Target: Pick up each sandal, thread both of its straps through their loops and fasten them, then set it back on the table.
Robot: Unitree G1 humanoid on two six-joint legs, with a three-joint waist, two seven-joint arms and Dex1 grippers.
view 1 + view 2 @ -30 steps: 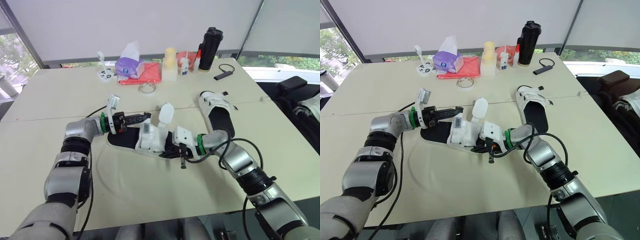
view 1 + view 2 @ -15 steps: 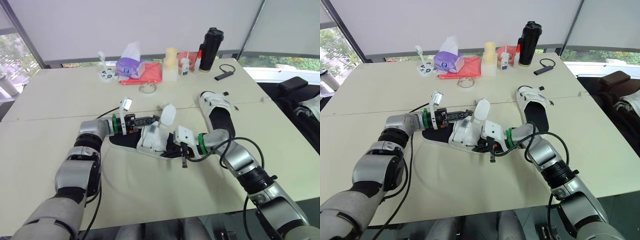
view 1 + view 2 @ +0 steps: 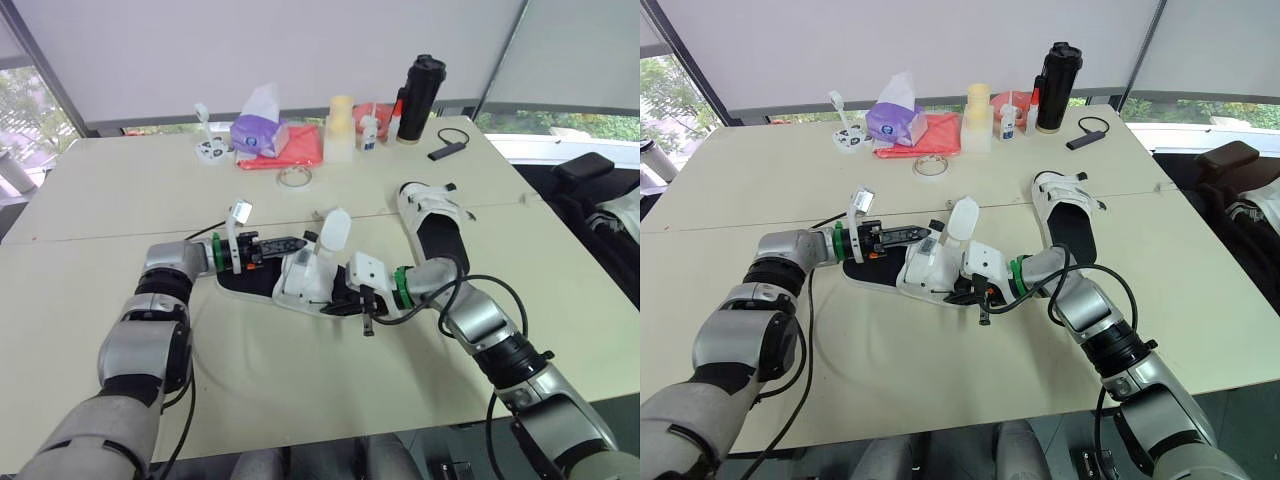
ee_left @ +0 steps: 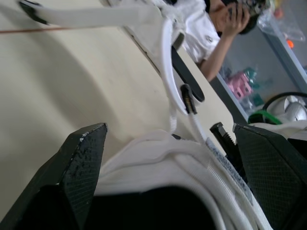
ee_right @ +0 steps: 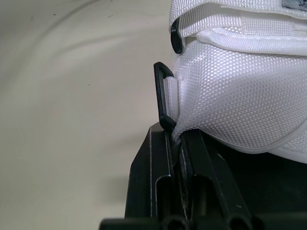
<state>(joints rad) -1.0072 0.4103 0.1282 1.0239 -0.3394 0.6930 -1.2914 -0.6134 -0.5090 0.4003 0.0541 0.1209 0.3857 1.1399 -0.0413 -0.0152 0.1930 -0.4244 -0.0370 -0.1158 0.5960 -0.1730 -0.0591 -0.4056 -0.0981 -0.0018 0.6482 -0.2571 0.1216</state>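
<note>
While lying flat at mid-table, flanked by both grippers: near sandal (image 3: pixel 300 282), white webbing over a black footbed, one strap flap (image 3: pixel 333 228) standing upright and unfastened.
Sits near a second sandal (image 3: pixel 437 228) in the same colours, angled off to the right, the two apart. Left gripper (image 3: pixel 283 243): spread wide, straddling a white strap at the sandal's left end without clamping it. Right gripper (image 3: pixel 342 299): pinched nearly closed on a thin edge of webbing just beside a black loop (image 5: pixel 164 98). Pale table (image 3: pixel 300 400) under everything; along its far edge a red cloth (image 3: pixel 297 148), black bottle (image 3: pixel 421 86) and purple tissue pack (image 3: pixel 257 131). Beyond, grey blinds (image 3: pixel 300 50) and windows (image 3: pixel 30 110) with greenery.
</note>
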